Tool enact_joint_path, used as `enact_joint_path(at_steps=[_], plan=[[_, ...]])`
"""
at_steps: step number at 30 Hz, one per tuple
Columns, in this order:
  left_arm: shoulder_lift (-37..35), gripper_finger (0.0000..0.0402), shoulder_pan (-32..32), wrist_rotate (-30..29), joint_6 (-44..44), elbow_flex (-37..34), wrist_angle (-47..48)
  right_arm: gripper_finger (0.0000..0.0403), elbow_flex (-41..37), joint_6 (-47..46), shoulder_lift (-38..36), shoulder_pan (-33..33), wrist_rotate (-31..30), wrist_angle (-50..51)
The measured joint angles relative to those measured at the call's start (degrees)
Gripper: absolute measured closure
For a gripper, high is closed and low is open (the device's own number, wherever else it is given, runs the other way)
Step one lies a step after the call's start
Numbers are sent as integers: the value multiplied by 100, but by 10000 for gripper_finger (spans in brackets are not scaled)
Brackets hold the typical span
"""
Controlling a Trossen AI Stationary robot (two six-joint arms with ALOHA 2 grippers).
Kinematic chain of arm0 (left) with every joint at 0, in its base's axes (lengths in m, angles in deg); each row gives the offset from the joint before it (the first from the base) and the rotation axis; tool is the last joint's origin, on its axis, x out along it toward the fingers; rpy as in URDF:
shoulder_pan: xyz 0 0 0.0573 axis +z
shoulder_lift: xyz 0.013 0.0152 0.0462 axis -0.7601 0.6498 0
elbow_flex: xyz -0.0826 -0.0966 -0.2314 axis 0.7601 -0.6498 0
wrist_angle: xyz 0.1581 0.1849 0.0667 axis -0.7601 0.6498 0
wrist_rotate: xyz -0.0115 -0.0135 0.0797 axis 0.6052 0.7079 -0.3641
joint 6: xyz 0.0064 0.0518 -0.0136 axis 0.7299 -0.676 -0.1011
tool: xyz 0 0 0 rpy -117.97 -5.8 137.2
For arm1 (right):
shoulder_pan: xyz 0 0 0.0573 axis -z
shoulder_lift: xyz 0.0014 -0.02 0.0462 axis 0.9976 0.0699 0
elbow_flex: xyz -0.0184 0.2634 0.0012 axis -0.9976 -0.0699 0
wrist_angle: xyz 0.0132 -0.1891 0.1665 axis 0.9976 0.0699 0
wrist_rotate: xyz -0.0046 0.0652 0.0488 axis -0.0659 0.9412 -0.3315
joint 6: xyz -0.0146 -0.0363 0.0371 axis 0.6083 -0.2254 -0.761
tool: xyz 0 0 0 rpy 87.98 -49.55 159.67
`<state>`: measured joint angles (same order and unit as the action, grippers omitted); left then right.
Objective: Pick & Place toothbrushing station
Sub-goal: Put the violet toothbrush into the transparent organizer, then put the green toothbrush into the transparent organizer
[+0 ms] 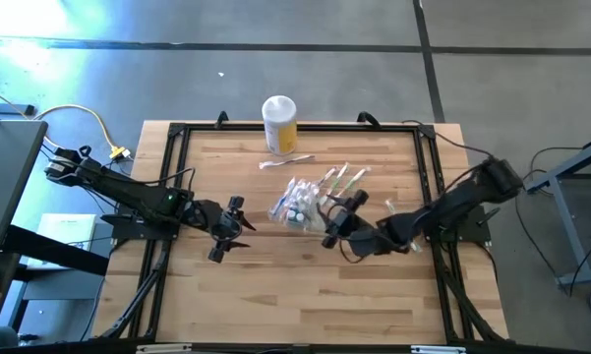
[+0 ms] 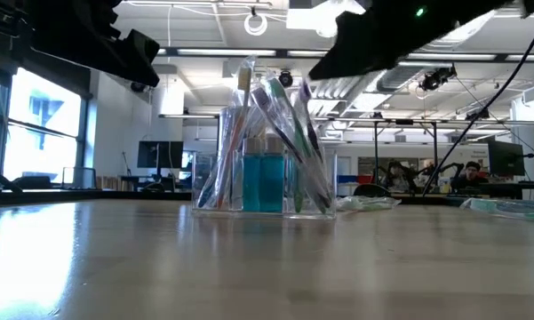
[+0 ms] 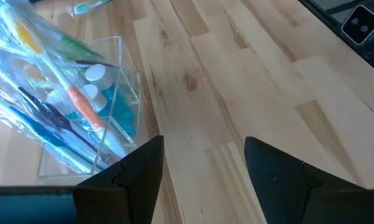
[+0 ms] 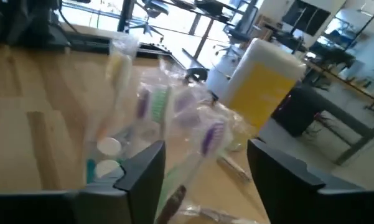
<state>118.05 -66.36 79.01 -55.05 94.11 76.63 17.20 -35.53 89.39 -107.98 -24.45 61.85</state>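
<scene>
Toothbrushing station (image 1: 297, 205) upright on wooden table (image 1: 374, 285), both end effectors apart.

Your left arm reaches in from the desk's left edge, its tool (image 1: 228, 228) hovering mid-desk with fingers (image 3: 137, 171) parted on nothing. Your right arm comes in from the right edge, bent low; its tool (image 1: 336, 224) sits near centre, fingers (image 4: 143, 168) spread apart.

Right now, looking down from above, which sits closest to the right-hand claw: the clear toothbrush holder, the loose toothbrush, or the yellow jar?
From the right gripper:
1. toothbrush holder, right beside it, mid-table.
2. loose toothbrush, behind the holder.
3. yellow jar, at the far edge.
</scene>
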Motion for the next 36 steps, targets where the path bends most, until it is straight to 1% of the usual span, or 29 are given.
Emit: enact_joint_path(at_steps=[1, 4, 6, 9, 13, 15, 18, 20, 22, 28, 31, 33, 36], plan=[[15, 185, 0, 48, 23, 0, 3, 182, 57, -189, -137, -86, -130, 359], [32, 185, 0, 240, 44, -9, 68, 175, 184, -1199, -678, -293, -119, 1415], [34, 185, -2, 291, 44, -9, 120, 177, 209, -2089, -1059, -342, 198, 2149], [56, 185, -2, 289, 42, -9, 182, 181, 209, -3549, -1553, -254, 1088, 3616], [72, 185, -2, 274, 44, -9, 215, 187, 207, -5165, -1997, 90, 2732, 5725], [74, 185, 0, 274, 50, -9, 221, 193, 207, -5955, -2068, 280, 3379, 6663], [74, 185, 0, 271, 50, -9, 216, 203, 203, -6914, -2080, 518, 4062, 7878], [74, 185, 0, 271, -1, -9, 206, 209, 200, -7319, -2087, 638, 4286, 8457], [74, 185, 0, 230, -114, -9, 157, 213, 198, -7498, -2055, 716, 4431, 8690], [74, 185, 0, 191, -447, -7, -335, 217, 198, -7547, -1951, 865, 5018, 8703], [74, 185, 0, 197, -444, -7, -334, 218, 178, -7549, -1828, 935, 5274, 8708], [72, 185, 0, 224, -279, -7, -250, 218, 106, -7546, -1792, 1003, 5490, 8701], [72, 185, 0, 230, -116, -4, -162, 218, -126, -7462, -1763, 1209, 5739, 8704]])
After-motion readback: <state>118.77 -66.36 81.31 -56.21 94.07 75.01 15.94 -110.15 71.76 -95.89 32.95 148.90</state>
